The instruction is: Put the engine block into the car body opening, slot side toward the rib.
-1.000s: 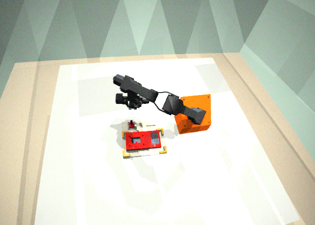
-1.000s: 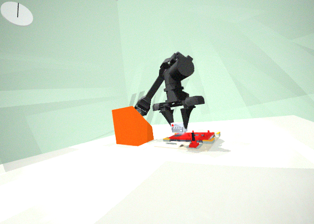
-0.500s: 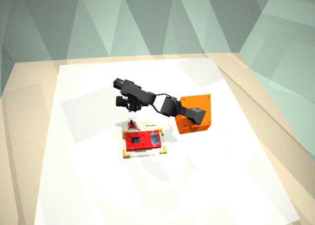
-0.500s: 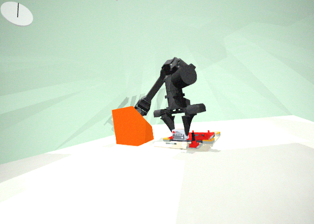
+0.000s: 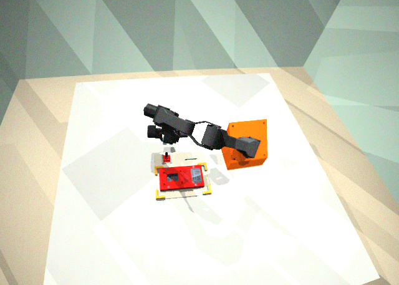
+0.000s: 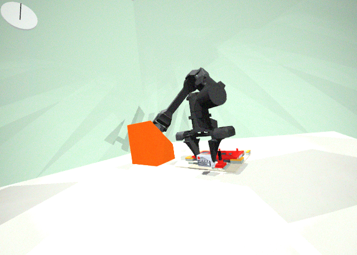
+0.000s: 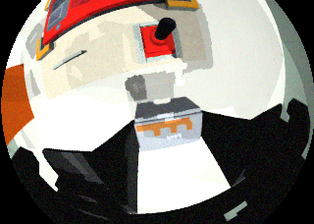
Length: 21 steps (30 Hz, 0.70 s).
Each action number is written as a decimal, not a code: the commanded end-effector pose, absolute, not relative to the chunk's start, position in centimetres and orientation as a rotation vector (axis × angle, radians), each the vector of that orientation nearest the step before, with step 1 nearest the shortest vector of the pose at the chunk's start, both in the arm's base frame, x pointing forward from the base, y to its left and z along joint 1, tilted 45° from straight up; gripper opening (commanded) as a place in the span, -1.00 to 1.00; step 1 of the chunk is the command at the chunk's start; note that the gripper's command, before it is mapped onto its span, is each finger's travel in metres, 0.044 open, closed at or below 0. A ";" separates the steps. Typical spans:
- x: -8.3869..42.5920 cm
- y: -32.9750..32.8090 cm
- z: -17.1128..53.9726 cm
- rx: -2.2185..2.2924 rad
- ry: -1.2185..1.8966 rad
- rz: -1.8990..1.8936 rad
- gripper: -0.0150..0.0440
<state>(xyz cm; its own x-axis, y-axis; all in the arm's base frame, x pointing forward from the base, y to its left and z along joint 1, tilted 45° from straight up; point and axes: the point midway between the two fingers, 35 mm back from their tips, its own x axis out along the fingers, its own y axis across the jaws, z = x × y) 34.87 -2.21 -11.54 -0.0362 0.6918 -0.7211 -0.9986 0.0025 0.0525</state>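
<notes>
My gripper (image 6: 206, 159) (image 7: 165, 120) points down and is shut on the engine block (image 6: 204, 160) (image 7: 169, 136), a small light grey block with a dark top and an orange comb-shaped marking on the face toward the wrist camera. The block is held low, behind the board's back edge, and is not over the car body. The red car body (image 5: 186, 184) (image 6: 235, 154) (image 7: 98, 8) lies flat on the board, its dark opening (image 5: 172, 177) toward the left in the top view. The rib inside the opening cannot be made out.
The beige board (image 5: 183, 194) (image 7: 110, 32) has yellow corner brackets (image 5: 159, 197) (image 7: 183, 3). A red piece with an upright black peg (image 5: 166, 158) (image 6: 220, 164) (image 7: 157, 48) stands on it near the gripper. A large orange box (image 5: 251, 127) (image 6: 149, 145) (image 7: 17, 101) stands beside the board.
</notes>
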 end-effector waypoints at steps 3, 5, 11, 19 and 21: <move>34.6 -1.5 -12.4 -0.576 0.677 1.498 -0.49; 34.6 -1.2 -12.7 -0.576 0.677 1.498 -0.49; 34.5 -0.6 -13.3 -0.576 0.677 1.498 -0.49; 34.5 0.2 -14.1 -0.575 0.677 1.498 -0.49; 34.5 0.5 -14.4 -0.575 0.677 1.498 -0.49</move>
<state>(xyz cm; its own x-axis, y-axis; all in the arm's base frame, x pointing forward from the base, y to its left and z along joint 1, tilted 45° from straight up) 34.77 0.03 -13.81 -0.0355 0.6931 -0.7200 -0.9986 0.0028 0.0520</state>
